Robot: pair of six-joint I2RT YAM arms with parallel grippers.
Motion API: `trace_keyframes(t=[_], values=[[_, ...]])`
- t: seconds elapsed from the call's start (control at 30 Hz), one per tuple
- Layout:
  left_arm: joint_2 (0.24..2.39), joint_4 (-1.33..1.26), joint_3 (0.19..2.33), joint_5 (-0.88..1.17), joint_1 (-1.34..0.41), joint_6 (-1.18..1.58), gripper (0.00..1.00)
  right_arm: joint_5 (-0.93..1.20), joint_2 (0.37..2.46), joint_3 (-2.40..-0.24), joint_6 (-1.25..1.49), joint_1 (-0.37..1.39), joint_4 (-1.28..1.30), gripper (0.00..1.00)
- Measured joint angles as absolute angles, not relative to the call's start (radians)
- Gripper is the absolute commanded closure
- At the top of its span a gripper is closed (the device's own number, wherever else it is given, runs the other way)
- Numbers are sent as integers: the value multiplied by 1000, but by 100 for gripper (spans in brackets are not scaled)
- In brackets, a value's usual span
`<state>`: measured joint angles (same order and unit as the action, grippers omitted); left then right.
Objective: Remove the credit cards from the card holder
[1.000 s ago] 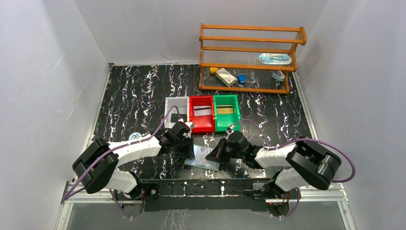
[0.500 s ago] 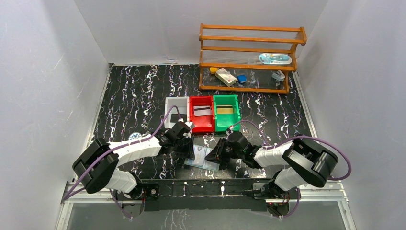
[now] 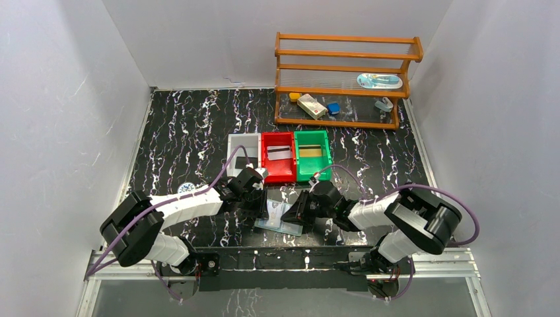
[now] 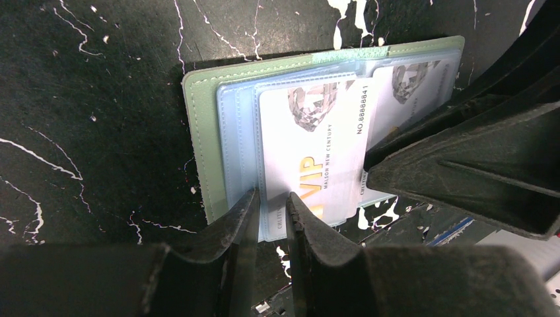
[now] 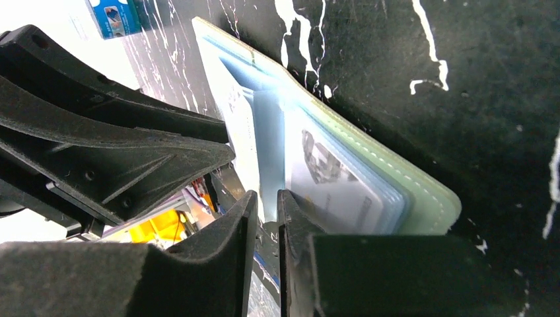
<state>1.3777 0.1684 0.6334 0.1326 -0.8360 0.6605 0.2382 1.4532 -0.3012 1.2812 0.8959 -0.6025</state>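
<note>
The grey-green card holder [image 3: 280, 218] lies open on the table between both grippers. In the left wrist view the card holder [image 4: 198, 132] shows bluish pockets and a pale VIP credit card [image 4: 317, 145]. My left gripper [image 4: 272, 198] is closed to a narrow gap on the near edge of a pocket; it also shows in the top view [image 3: 256, 203]. My right gripper [image 5: 267, 198] is almost closed on a pale bluish edge at the holder's other side, next to a second pale card [image 5: 330, 178]. In the top view the right gripper [image 3: 297, 212] sits at the holder's right edge.
White [image 3: 232, 148], red [image 3: 265, 158] and green [image 3: 298, 158] bins stand just behind the holder; the red holds a silver card [image 3: 279, 154], the green a gold one [image 3: 313, 152]. A round blue-and-white tin [image 3: 187, 188] lies left. A wooden rack [image 3: 343, 79] stands at the back right.
My right gripper has edged a little to the left, onto the holder's right side. The left gripper and the holder have not visibly moved.
</note>
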Motion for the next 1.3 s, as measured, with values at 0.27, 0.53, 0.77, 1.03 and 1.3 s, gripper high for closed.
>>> trace_keyframes(t=[0.27, 0.53, 0.77, 1.03, 1.3], values=[[1378, 168, 633, 133, -836, 658, 79, 275, 1541, -307, 1290, 896, -689, 87], [1378, 168, 633, 134, -836, 658, 79, 291, 1551, -307, 1298, 896, -715, 97], [1378, 168, 633, 133, -836, 657, 79, 286, 1517, -296, 1296, 896, -700, 98], [1378, 168, 633, 133, -836, 655, 79, 284, 1483, -296, 1283, 888, -655, 97], [1378, 168, 633, 133, -836, 654, 79, 284, 1472, -278, 1283, 877, -636, 96]])
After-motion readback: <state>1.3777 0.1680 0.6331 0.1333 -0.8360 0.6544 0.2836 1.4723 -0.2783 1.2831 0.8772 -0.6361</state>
